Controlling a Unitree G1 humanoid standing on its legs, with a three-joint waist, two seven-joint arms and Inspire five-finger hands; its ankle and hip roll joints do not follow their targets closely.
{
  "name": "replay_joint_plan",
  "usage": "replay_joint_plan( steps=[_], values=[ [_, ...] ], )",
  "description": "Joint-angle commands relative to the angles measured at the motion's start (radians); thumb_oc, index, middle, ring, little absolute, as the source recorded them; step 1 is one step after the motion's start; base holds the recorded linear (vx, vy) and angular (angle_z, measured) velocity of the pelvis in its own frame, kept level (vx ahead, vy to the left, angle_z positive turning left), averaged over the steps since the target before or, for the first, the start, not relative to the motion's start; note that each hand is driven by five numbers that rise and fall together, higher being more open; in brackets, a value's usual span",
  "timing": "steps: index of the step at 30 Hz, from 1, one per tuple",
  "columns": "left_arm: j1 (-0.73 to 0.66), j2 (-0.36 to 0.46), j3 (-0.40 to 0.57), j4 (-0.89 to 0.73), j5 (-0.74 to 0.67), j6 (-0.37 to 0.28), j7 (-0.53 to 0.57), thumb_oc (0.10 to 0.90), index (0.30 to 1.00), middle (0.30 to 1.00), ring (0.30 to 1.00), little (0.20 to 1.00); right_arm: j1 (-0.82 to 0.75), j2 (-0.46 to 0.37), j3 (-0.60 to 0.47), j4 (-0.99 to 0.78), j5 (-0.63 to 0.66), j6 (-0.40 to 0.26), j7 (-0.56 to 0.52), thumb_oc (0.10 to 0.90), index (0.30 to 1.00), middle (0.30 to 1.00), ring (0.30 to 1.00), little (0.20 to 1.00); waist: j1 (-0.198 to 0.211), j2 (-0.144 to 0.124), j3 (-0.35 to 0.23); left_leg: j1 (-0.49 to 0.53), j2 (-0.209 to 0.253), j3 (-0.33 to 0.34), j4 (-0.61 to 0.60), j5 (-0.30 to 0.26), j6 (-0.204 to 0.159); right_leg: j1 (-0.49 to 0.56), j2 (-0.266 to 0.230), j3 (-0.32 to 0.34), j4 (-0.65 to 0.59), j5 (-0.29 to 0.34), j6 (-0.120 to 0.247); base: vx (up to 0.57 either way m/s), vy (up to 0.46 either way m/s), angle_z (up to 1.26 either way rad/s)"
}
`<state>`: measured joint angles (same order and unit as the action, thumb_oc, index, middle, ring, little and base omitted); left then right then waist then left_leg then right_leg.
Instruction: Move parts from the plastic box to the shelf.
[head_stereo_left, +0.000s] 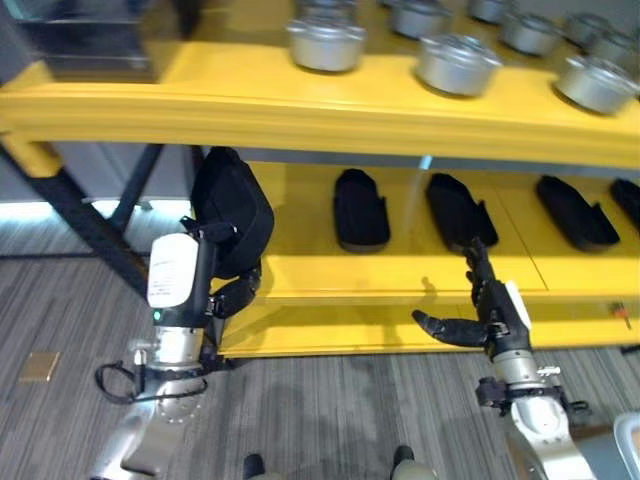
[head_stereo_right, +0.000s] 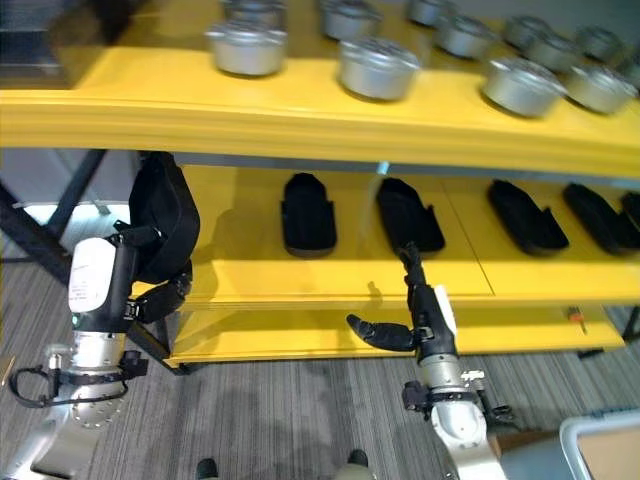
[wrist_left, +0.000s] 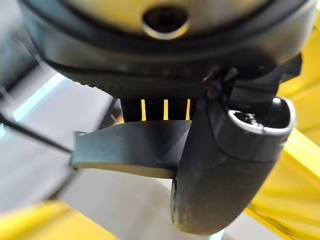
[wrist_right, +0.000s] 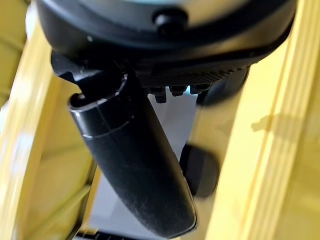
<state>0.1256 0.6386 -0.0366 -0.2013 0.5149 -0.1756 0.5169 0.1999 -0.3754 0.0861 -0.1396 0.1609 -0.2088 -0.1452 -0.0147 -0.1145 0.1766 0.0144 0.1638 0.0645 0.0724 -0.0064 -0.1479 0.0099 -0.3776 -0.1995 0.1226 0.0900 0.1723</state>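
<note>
I have the left hand (head_stereo_left: 232, 290) curled round a black part (head_stereo_left: 232, 212), holding it upright at the left end of the lower yellow shelf (head_stereo_left: 400, 272) — that spot is bare, next in the row of black parts (head_stereo_left: 360, 210) already lying there. My right hand (head_stereo_left: 490, 310) hangs empty near the shelf's front edge, fingers straight and thumb out, clear of the placing.
</note>
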Motion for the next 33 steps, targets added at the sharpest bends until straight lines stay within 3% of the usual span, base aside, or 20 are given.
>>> replay_joint_plan(
  steps=[1, 4, 6, 8, 9, 10, 11, 12, 14, 16, 18, 19, 22, 33],
  values=[
    [-0.097, 0.027, 0.019, -0.153, 0.014, -0.071, 0.092, 0.400, 0.300, 0.300, 0.300, 0.300, -0.066, -0.044, -0.076, -0.122, -0.011, -0.092, -0.046, 0.900, 1.000, 1.000, 1.000, 1.000, -0.030, 0.014, -0.096, -0.045, 0.055, -0.006, 0.027, 0.018, 0.026, 0.037, -0.066, 0.032, -0.010, 0.077, 0.089, 0.09, 0.272, 0.19],
    [-0.098, 0.039, 0.031, -0.154, 0.049, -0.054, 0.106, 0.400, 0.300, 0.300, 0.300, 0.300, -0.071, -0.019, -0.053, -0.115, -0.028, -0.081, -0.049, 0.900, 1.000, 1.000, 1.000, 1.000, -0.021, -0.006, -0.103, -0.020, -0.013, 0.023, 0.029, -0.031, 0.071, 0.016, -0.115, 0.042, -0.011, 0.183, 0.089, 0.06, 0.333, -0.07],
    [-0.098, 0.044, 0.032, -0.154, 0.056, -0.053, 0.107, 0.400, 0.300, 0.300, 0.300, 0.300, -0.076, -0.013, -0.045, -0.111, -0.031, -0.078, -0.050, 0.900, 1.000, 1.000, 1.000, 1.000, -0.016, -0.014, -0.103, -0.009, -0.031, 0.033, 0.024, -0.038, 0.083, 0.011, -0.128, 0.041, -0.014, 0.209, 0.089, 0.02, 0.157, -0.32],
    [-0.103, 0.044, 0.032, -0.146, 0.059, -0.046, 0.111, 0.400, 0.300, 0.300, 0.300, 0.300, -0.097, -0.007, -0.016, -0.104, -0.044, -0.073, -0.054, 0.900, 1.000, 1.000, 1.000, 1.000, 0.004, -0.017, -0.095, 0.017, -0.056, 0.066, 0.004, -0.049, 0.103, -0.020, -0.160, -0.045, 0.015, 0.248, 0.088, -0.03, 0.222, -0.38],
    [-0.098, 0.042, 0.043, -0.148, 0.069, -0.037, 0.112, 0.400, 0.300, 0.300, 0.300, 0.300, -0.112, -0.009, -0.004, -0.106, -0.048, -0.070, -0.049, 0.900, 1.000, 1.000, 1.000, 1.000, 0.015, -0.011, -0.085, 0.035, -0.063, 0.096, -0.013, -0.051, 0.116, -0.035, -0.163, -0.122, 0.048, 0.232, 0.078, -0.05, 0.191, -0.64],
    [-0.098, 0.041, 0.045, -0.149, 0.069, -0.037, 0.111, 0.400, 0.300, 0.300, 0.300, 0.300, -0.115, -0.010, -0.003, -0.104, -0.048, -0.070, -0.049, 0.900, 1.000, 1.000, 1.000, 1.000, 0.013, -0.010, -0.081, 0.042, -0.063, 0.095, -0.020, -0.048, 0.116, -0.032, -0.163, -0.125, 0.052, 0.227, 0.078, -0.01, 0.208, -0.70],
    [-0.083, 0.036, 0.052, -0.151, 0.079, -0.034, 0.103, 0.400, 0.300, 0.300, 0.300, 0.300, -0.130, -0.021, 0.012, -0.097, -0.046, -0.068, -0.033, 0.900, 1.000, 1.000, 1.000, 1.000, 0.012, 0.002, -0.074, 0.070, -0.063, 0.110, -0.055, -0.044, 0.127, -0.050, -0.108, -0.153, 0.110, 0.162, 0.061, 0.01, 0.093, -0.49],
    [-0.082, 0.035, 0.054, -0.152, 0.079, -0.034, 0.102, 0.400, 0.300, 0.300, 0.300, 0.300, -0.132, -0.021, 0.013, -0.097, -0.046, -0.068, -0.033, 0.900, 1.000, 1.000, 1.000, 1.000, 0.011, 0.001, -0.074, 0.070, -0.065, 0.112, -0.059, -0.038, 0.127, -0.053, -0.109, -0.152, 0.111, 0.163, 0.059, 0.01, 0.112, -0.44],
    [-0.080, 0.032, 0.055, -0.133, 0.075, -0.032, 0.087, 0.400, 0.300, 0.300, 0.300, 0.300, -0.142, -0.040, 0.029, -0.088, -0.035, -0.077, -0.019, 0.900, 1.000, 1.000, 1.000, 1.000, -0.002, 0.004, -0.064, 0.085, -0.053, 0.117, -0.089, -0.021, 0.108, -0.084, 0.008, -0.102, 0.064, 0.058, 0.042, 0.02, -0.029, -0.43],
    [-0.085, 0.029, 0.054, -0.130, 0.077, -0.035, 0.084, 0.400, 0.300, 0.300, 0.300, 0.300, -0.140, -0.043, 0.027, -0.093, -0.030, -0.077, -0.018, 0.900, 1.000, 1.000, 1.000, 1.000, -0.002, 0.001, -0.065, 0.078, -0.052, 0.111, -0.083, -0.014, 0.103, -0.071, 0.004, -0.093, 0.036, 0.055, 0.039, 0.04, -0.062, -0.14],
    [-0.089, 0.020, 0.033, -0.122, 0.089, -0.039, 0.071, 0.400, 0.300, 0.300, 0.300, 0.300, -0.124, -0.058, 0.024, -0.095, -0.016, -0.079, -0.003, 0.900, 1.000, 1.000, 1.000, 1.000, -0.009, -0.003, -0.069, 0.077, -0.026, 0.110, -0.087, -0.004, 0.083, -0.047, 0.043, -0.069, 0.003, 0.028, 0.026, 0.10, -0.169, 0.06],
    [-0.087, 0.011, 0.026, -0.116, 0.086, -0.044, 0.060, 0.400, 0.300, 0.300, 0.300, 0.300, -0.110, -0.074, 0.013, -0.109, -0.003, -0.079, 0.009, 0.900, 1.000, 1.000, 1.000, 1.000, -0.018, 0.009, -0.076, 0.074, 0.003, 0.112, -0.085, 0.010, 0.064, -0.038, 0.059, -0.091, -0.023, 0.008, 0.021, 0.13, -0.201, 0.13],
    [-0.099, 0.006, 0.008, -0.103, 0.086, -0.047, 0.040, 0.400, 0.300, 0.300, 0.300, 0.300, -0.094, -0.080, -0.004, -0.101, 0.007, -0.078, 0.014, 0.900, 1.000, 1.000, 1.000, 1.000, -0.037, 0.021, -0.080, 0.074, 0.033, 0.117, -0.075, 0.020, 0.046, -0.030, 0.070, -0.099, -0.013, -0.011, 0.019, 0.10, -0.143, -0.01],
    [-0.170, 0.009, -0.034, -0.006, 0.132, -0.007, 0.026, 0.400, 0.300, 0.300, 0.300, 0.300, -0.110, -0.107, -0.016, -0.108, 0.032, -0.084, 0.028, 0.900, 1.000, 1.000, 1.000, 1.000, -0.078, 0.062, -0.048, 0.044, 0.094, 0.144, -0.066, 0.050, 0.016, -0.090, 0.094, -0.093, 0.036, -0.039, 0.009, 0.02, -0.073, -0.07]
  ],
)
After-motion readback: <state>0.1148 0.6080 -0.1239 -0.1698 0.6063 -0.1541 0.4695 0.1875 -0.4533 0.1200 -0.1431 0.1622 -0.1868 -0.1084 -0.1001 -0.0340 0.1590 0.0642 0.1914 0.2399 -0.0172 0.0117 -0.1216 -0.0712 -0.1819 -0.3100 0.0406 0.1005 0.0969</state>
